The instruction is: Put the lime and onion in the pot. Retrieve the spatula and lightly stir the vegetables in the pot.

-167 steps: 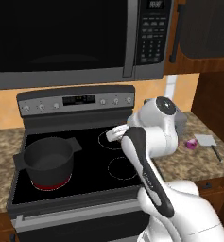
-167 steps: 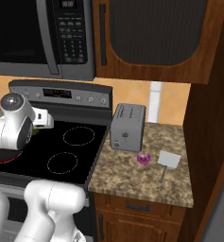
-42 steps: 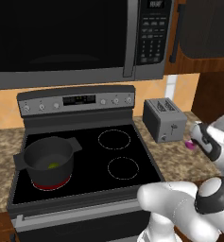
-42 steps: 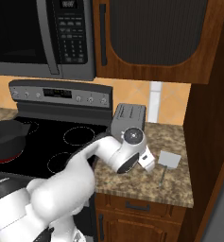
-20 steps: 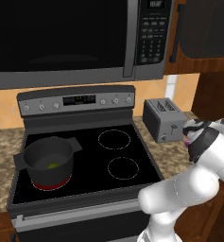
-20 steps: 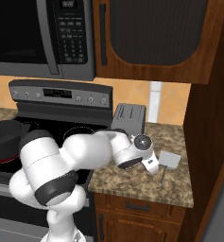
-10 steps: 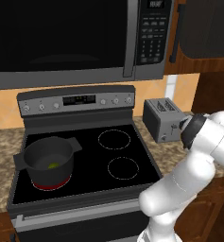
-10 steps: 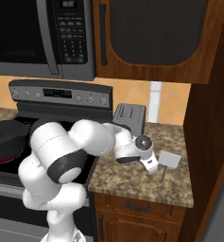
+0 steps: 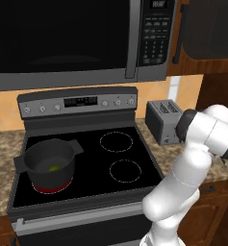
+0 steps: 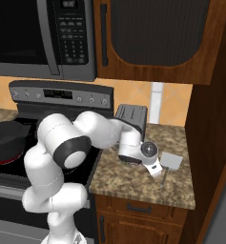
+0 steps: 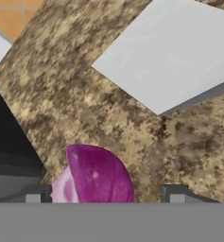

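— Between the two dark fingertips (image 11: 177,194) in the hand view: the onion (image 11: 97,176), purple with a paler patch, resting on the speckled counter (image 11: 75,94). Spread on either side of the bulb, apparently not yet pressed against it. Lined up that way, probably, for closing straight on it.

— And just beyond?

— Spatula blade (image 11: 172,52), flat and pale grey, lying on the granite a little past the onion, apart from it. Left there for the stirring step, presumably. Seen from the right base view, gripper (image 10: 155,169) low over the counter beside that spatula (image 10: 170,161), with the toaster (image 10: 131,116) close behind the wrist.

— Farther out?

— Pot (image 9: 50,162) on the front left burner of the stove (image 9: 86,168), ring glowing red beneath it, well apart from the hand. Lime (image 9: 53,168) already inside, a small yellow-green spot on the bottom. Halfway through the loading, judging by that; onion next, then a long carry across the cooktop.
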